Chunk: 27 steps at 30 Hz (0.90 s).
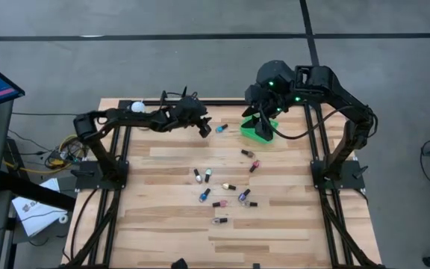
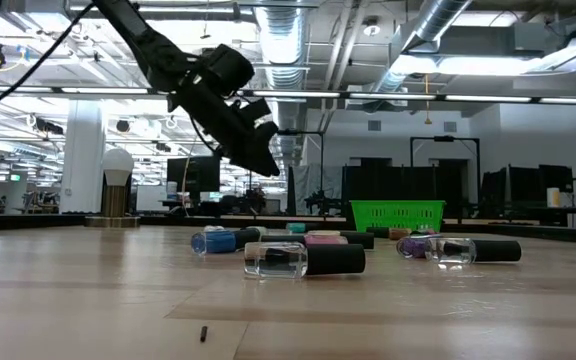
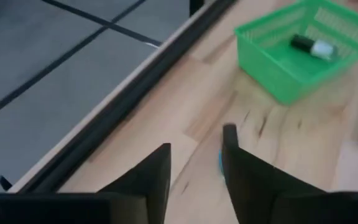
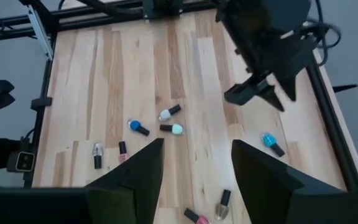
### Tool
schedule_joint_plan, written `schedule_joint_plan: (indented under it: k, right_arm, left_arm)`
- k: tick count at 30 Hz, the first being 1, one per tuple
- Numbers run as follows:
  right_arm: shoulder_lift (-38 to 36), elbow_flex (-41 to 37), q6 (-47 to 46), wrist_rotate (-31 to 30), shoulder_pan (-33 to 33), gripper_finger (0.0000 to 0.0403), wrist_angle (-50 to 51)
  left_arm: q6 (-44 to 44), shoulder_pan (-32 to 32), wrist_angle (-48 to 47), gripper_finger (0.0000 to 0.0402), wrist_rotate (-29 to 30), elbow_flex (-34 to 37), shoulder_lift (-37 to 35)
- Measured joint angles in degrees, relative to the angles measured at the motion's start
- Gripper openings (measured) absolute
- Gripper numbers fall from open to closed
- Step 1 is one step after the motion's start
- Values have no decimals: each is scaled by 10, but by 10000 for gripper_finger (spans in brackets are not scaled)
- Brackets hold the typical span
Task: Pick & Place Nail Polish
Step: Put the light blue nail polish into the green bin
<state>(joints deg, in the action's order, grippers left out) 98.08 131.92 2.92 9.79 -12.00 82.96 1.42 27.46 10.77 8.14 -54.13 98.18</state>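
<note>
While the right gripper [image 1: 258, 112] hangs parted and empty over the green basket [image 1: 260, 133] at the table's far edge, the left gripper [image 1: 204, 128] is the one at work — it hovers above the table with its fingers a little apart and nothing between them. Just beside it, on the basket side, lies a teal nail polish bottle [image 1: 221, 128] on the wood, between the fingertips and the basket, its long axis running roughly along the line from gripper to basket. In the left wrist view a sliver of blue shows just past one finger [image 3: 229, 155], so the bottle seems to lie slightly off to that side — not centred between the jaws. One bottle [image 3: 312, 47] already rests in the basket; the other bottles [image 1: 222, 187] lie scattered mid-table, well apart from both grippers. The left arm is clearly nearer the teal one.
</note>
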Motion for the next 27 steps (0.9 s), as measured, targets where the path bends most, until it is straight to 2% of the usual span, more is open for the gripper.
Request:
schedule_joint_plan:
  k: [4, 8, 13, 18, 20, 24, 27]
  right_arm:
    - [0, 0, 0, 1, 1, 180, 0]
    - [0, 0, 0, 2, 1, 178, 1]
    - [0, 0, 0, 2, 1, 181, 2]
    - [0, 0, 0, 2, 1, 182, 2]
    - [0, 0, 0, 2, 1, 180, 2]
    - [0, 0, 0, 4, 3, 178, 2]
    - [0, 0, 0, 5, 3, 178, 2]
  left_arm:
    - [44, -6, 27, 148, 11, -1, -3]
    - [50, 2, 47, 133, 11, -3, 0]
    - [36, 30, 29, 89, -58, -3, 1]
    - [35, 58, -19, 53, -130, -45, 18]
    - [34, 60, -25, 46, -140, -65, 39]
    - [24, 53, -32, 47, -157, -84, 83]
    - [18, 48, -34, 68, -157, -86, 97]
